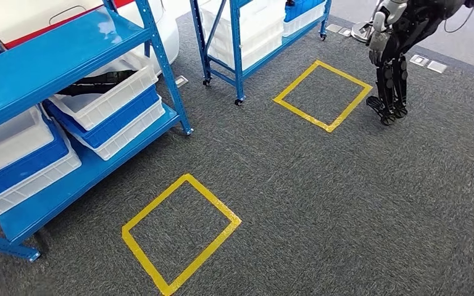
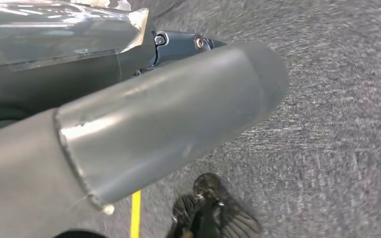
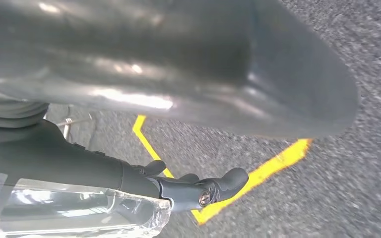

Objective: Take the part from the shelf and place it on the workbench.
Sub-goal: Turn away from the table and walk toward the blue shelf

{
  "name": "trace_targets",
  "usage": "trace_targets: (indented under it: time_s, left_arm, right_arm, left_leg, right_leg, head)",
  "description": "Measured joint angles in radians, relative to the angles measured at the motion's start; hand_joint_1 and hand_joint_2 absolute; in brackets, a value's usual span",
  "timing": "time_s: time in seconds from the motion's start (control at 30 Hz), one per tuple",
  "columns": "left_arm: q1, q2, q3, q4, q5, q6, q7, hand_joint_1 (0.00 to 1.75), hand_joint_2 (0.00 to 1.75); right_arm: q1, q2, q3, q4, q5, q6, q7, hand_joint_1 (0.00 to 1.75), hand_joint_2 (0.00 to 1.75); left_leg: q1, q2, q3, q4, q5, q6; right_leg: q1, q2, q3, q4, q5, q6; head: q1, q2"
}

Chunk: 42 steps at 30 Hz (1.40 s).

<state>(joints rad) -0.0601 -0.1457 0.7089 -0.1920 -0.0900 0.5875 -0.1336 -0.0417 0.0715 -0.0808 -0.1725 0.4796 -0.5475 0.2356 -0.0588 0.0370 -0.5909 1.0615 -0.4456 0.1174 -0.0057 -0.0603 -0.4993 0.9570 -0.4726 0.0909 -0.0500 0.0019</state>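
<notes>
A blue shelf rack point(image 1: 49, 61) stands at the left of the head view, with white and blue bins stacked on its lower level. A dark part point(image 1: 95, 83) lies in the upper white bin point(image 1: 108, 98). My left hand point(image 2: 168, 114) hangs over grey carpet, its thick thumb and dark fingers point(image 2: 188, 43) stretched out with nothing between them. My right hand point(image 3: 178, 74) also hangs low above the carpet, its fingers point(image 3: 198, 191) straight and holding nothing.
A second blue rack point(image 1: 237, 37) with white bins stands further back. Two yellow tape squares point(image 1: 182, 231) point(image 1: 322, 94) mark the carpet, and one tape line point(image 3: 258, 173) runs under my right hand. Another humanoid robot point(image 1: 395, 55) stands at the far right.
</notes>
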Motion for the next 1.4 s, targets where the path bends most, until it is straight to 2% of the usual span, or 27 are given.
trace_targets:
  time_s: [0.07, 0.1, 0.17, 0.23, 0.3, 0.37, 0.4, 0.43, 0.5, 0.53, 0.57, 0.6, 0.63, 0.7, 0.77, 0.83, 0.87, 0.9, 0.93, 0.97, 1.0, 1.07, 1.13, 1.17, 1.23, 1.3, 1.4]
  left_arm:
    - [-0.006, 0.005, 0.018, -0.004, 0.003, 0.004, -0.001, 0.0, 0.0]
    - [-0.008, 0.006, 0.025, -0.006, 0.003, 0.007, -0.001, 0.0, 0.0]
    - [-0.008, 0.002, 0.037, -0.007, 0.003, 0.014, -0.001, 0.0, 0.0]
    - [-0.007, -0.006, 0.046, -0.008, 0.003, 0.017, -0.001, 0.0, 0.0]
    - [-0.007, -0.015, 0.05, -0.008, 0.003, 0.017, 0.0, 0.0, 0.0]
    - [-0.006, -0.023, 0.052, -0.007, 0.002, 0.017, 0.0, 0.0, 0.0]
    - [-0.005, -0.026, 0.053, -0.007, 0.002, 0.018, 0.0, 0.0, 0.0]
    - [-0.005, -0.028, 0.054, -0.007, 0.002, 0.018, -0.001, 0.0, 0.0]
    - [-0.004, -0.03, 0.057, -0.007, 0.001, 0.019, -0.001, 0.0, 0.0]
    - [-0.005, -0.029, 0.058, -0.007, 0.001, 0.019, -0.001, 0.0, 0.0]
    - [-0.005, -0.027, 0.059, -0.007, 0.001, 0.02, -0.002, 0.0, 0.0]
    - [-0.004, -0.024, 0.06, -0.008, 0.001, 0.021, -0.002, 0.0, 0.0]
    - [-0.003, -0.023, 0.061, -0.008, 0.0, 0.022, -0.003, 0.0, 0.0]
    - [0.002, -0.023, 0.064, -0.008, 0.0, 0.022, -0.004, 0.0, 0.0]
    - [0.005, -0.024, 0.068, -0.008, 0.0, 0.024, -0.004, 0.0, 0.0]
    - [0.003, -0.027, 0.069, -0.008, 0.0, 0.025, -0.005, 0.0, 0.0]
    - [0.002, -0.028, 0.069, -0.008, 0.0, 0.025, -0.005, 0.0, 0.0]
    - [0.001, -0.03, 0.07, -0.008, 0.0, 0.024, -0.006, 0.0, 0.0]
    - [0.002, -0.031, 0.07, -0.008, 0.0, 0.024, -0.006, 0.0, 0.0]
    - [0.004, -0.032, 0.071, -0.008, 0.0, 0.024, -0.006, 0.0, 0.0]
    - [0.006, -0.032, 0.072, -0.008, 0.0, 0.024, -0.006, 0.0, 0.0]
    - [0.004, -0.031, 0.074, -0.008, 0.0, 0.025, -0.007, 0.0, 0.0]
    - [-0.001, -0.028, 0.075, -0.01, 0.0, 0.026, -0.008, 0.0, 0.0]
    - [-0.003, -0.027, 0.075, -0.01, 0.0, 0.027, -0.008, 0.0, 0.0]
    - [-0.003, -0.025, 0.076, -0.011, 0.0, 0.029, -0.008, 0.0, 0.0]
    - [-0.002, -0.026, 0.077, -0.011, 0.001, 0.032, -0.007, 0.0, 0.0]
    - [-0.004, -0.034, 0.078, -0.011, 0.007, 0.036, -0.001, 0.0, 0.0]
  right_arm:
    - [-0.004, 0.007, 0.0, 0.0, 0.002, 0.001, 0.005, 0.0, 0.0]
    - [-0.005, 0.009, 0.0, 0.0, 0.003, 0.002, 0.008, 0.0, 0.0]
    - [-0.006, 0.008, 0.001, 0.0, 0.004, 0.002, 0.015, 0.0, 0.0]
    - [-0.004, 0.003, 0.002, 0.0, 0.005, 0.001, 0.021, 0.0, 0.0]
    - [0.0, -0.007, 0.002, 0.0, 0.005, 0.001, 0.026, 0.0, 0.0]
    - [0.004, -0.016, 0.002, 0.0, 0.005, 0.001, 0.031, 0.0, 0.0]
    - [0.005, -0.019, 0.002, 0.0, 0.005, 0.001, 0.033, 0.0, 0.0]
    - [0.006, -0.021, 0.002, 0.0, 0.005, 0.0, 0.033, 0.0, 0.0]
    - [0.006, -0.022, 0.002, 0.0, 0.006, 0.0, 0.034, 0.0, 0.0]
    - [0.006, -0.02, 0.002, 0.0, 0.006, -0.001, 0.034, 0.0, 0.0]
    - [0.006, -0.018, 0.002, 0.0, 0.008, -0.001, 0.034, 0.0, 0.0]
    - [0.006, -0.016, 0.002, 0.0, 0.009, -0.002, 0.034, 0.0, 0.0]
    - [0.007, -0.015, 0.002, 0.0, 0.01, -0.004, 0.034, 0.0, 0.0]
    - [0.008, -0.016, 0.001, 0.0, 0.013, -0.007, 0.035, 0.0, 0.0]
    - [0.009, -0.017, 0.001, 0.0, 0.015, -0.011, 0.036, 0.0, 0.0]
    - [0.011, -0.02, 0.001, 0.001, 0.017, -0.014, 0.036, 0.0, 0.0]
    - [0.012, -0.022, 0.001, 0.001, 0.017, -0.017, 0.036, 0.0, 0.0]
    - [0.012, -0.025, 0.001, 0.001, 0.018, -0.022, 0.035, 0.0, 0.0]
    - [0.012, -0.028, 0.001, 0.001, 0.019, -0.029, 0.033, 0.0, 0.0]
    - [0.011, -0.031, 0.001, 0.001, 0.02, -0.037, 0.03, 0.0, 0.0]
    - [0.009, -0.032, 0.001, 0.001, 0.021, -0.044, 0.028, 0.0, 0.0]
    - [0.007, -0.03, 0.001, 0.0, 0.022, -0.05, 0.026, 0.0, 0.0]
    - [0.004, -0.026, 0.0, 0.0, 0.022, -0.055, 0.024, 0.0, 0.0]
    - [0.003, -0.025, 0.0, 0.0, 0.022, -0.059, 0.023, 0.0, 0.0]
    - [0.003, -0.024, 0.0, 0.0, 0.021, -0.064, 0.02, 0.0, 0.0]
    - [0.003, -0.028, 0.0, 0.0, 0.02, -0.067, 0.015, 0.0, 0.0]
    - [0.003, -0.045, -0.001, 0.0, 0.022, -0.069, 0.008, 0.0, 0.0]
  left_leg:
    - [-0.031, 0.028, 0.049, -0.093, 0.026, 0.036]
    - [-0.037, 0.026, 0.056, -0.111, 0.025, 0.043]
    - [-0.032, 0.001, 0.077, -0.154, 0.032, 0.043]
    - [-0.014, -0.021, 0.1, -0.198, 0.048, 0.042]
    - [0.0, -0.042, 0.1, -0.206, 0.057, 0.034]
    - [0.008, -0.064, 0.089, -0.194, 0.058, 0.023]
    - [0.013, -0.074, 0.082, -0.186, 0.057, 0.017]
    - [0.019, -0.084, 0.075, -0.173, 0.053, 0.009]
    - [0.031, -0.104, 0.059, -0.142, 0.042, -0.012]
    - [0.034, -0.114, 0.051, -0.127, 0.036, -0.023]
    - [0.035, -0.123, 0.042, -0.116, 0.033, -0.031]
    - [0.033, -0.13, 0.035, -0.11, 0.034, -0.037]
    - [0.032, -0.137, 0.028, -0.107, 0.035, -0.041]
    - [0.031, -0.136, 0.017, -0.096, 0.03, -0.049]
    - [0.034, -0.096, -0.01, -0.038, -0.008, -0.063]
    - [0.042, -0.049, -0.067, 0.084, -0.073, -0.076]
    - [0.046, -0.039, -0.099, 0.149, -0.101, -0.078]
    - [0.049, -0.035, -0.121, 0.194, -0.116, -0.077]
    - [0.049, -0.034, -0.126, 0.205, -0.112, -0.071]
    - [0.046, -0.034, -0.113, 0.183, -0.092, -0.06]
    - [0.04, -0.035, -0.084, 0.131, -0.061, -0.046]
    - [0.018, -0.03, -0.009, -0.003, -0.001, -0.004]
    - [-0.002, -0.021, 0.034, -0.081, 0.018, 0.026]
    - [-0.007, -0.019, 0.041, -0.095, 0.015, 0.031]
    - [-0.012, -0.024, 0.046, -0.108, 0.016, 0.029]
    - [-0.005, -0.028, 0.064, -0.14, 0.028, 0.028]
    - [0.003, -0.036, 0.078, -0.163, 0.038, 0.024]
  right_leg:
    - [-0.005, -0.016, 0.001, -0.004, 0.0, -0.001]
    - [-0.007, -0.026, 0.0, -0.003, 0.0, -0.001]
    - [-0.004, -0.035, 0.0, -0.006, -0.001, -0.001]
    - [0.002, -0.001, -0.02, 0.042, -0.03, -0.005]
    - [-0.002, 0.043, -0.077, 0.166, -0.085, -0.004]
    - [-0.01, 0.055, -0.126, 0.268, -0.119, 0.01]
    - [-0.015, 0.056, -0.132, 0.281, -0.119, 0.021]
    - [-0.02, 0.057, -0.12, 0.256, -0.103, 0.036]
    - [-0.036, 0.075, -0.056, 0.132, -0.056, 0.071]
    - [-0.043, 0.09, -0.026, 0.07, -0.036, 0.08]
    - [-0.049, 0.102, -0.007, 0.031, -0.023, 0.078]
    - [-0.051, 0.109, -0.003, 0.02, -0.02, 0.069]
    - [-0.051, 0.104, -0.005, 0.022, -0.016, 0.056]
    - [-0.054, 0.086, -0.014, 0.034, -0.015, 0.043]
    - [-0.054, 0.072, -0.019, 0.038, -0.015, 0.036]
    - [-0.047, 0.058, -0.02, 0.038, -0.016, 0.031]
    - [-0.044, 0.05, -0.02, 0.038, -0.017, 0.03]
    - [-0.04, 0.043, -0.02, 0.038, -0.018, 0.028]
    - [-0.034, 0.039, -0.019, 0.038, -0.019, 0.027]
    - [-0.029, 0.035, -0.017, 0.038, -0.02, 0.026]
    - [-0.023, 0.033, -0.013, 0.035, -0.02, 0.025]
    - [-0.018, 0.031, -0.003, 0.025, -0.02, 0.021]
    - [-0.019, 0.026, 0.004, 0.013, -0.018, 0.016]
    - [-0.021, 0.023, 0.005, 0.01, -0.017, 0.014]
    - [-0.024, 0.017, 0.009, 0.004, -0.016, 0.013]
    - [-0.02, 0.024, 0.001, 0.026, -0.03, 0.007]
    - [-0.015, 0.052, -0.088, 0.202, -0.107, -0.002]
  head:
    - [0.001, 0.0]
    - [-0.001, 0.0]
    - [-0.011, 0.0]
    - [-0.013, 0.0]
    - [-0.009, 0.0]
    - [-0.005, 0.0]
    - [-0.004, 0.0]
    - [-0.004, 0.0]
    - [-0.002, 0.0]
    - [0.004, 0.0]
    - [0.008, 0.0]
    - [0.011, 0.0]
    - [0.011, 0.0]
    - [0.006, 0.0]
    - [-0.001, 0.0]
    - [-0.009, 0.0]
    - [-0.01, 0.0]
    - [-0.01, 0.0]
    - [-0.01, 0.0]
    - [-0.01, 0.0]
    - [-0.01, 0.0]
    - [-0.008, 0.0]
    - [-0.006, 0.0]
    - [-0.006, 0.0]
    - [-0.008, 0.0]
    - [-0.006, 0.0]
    - [0.0, 0.0]
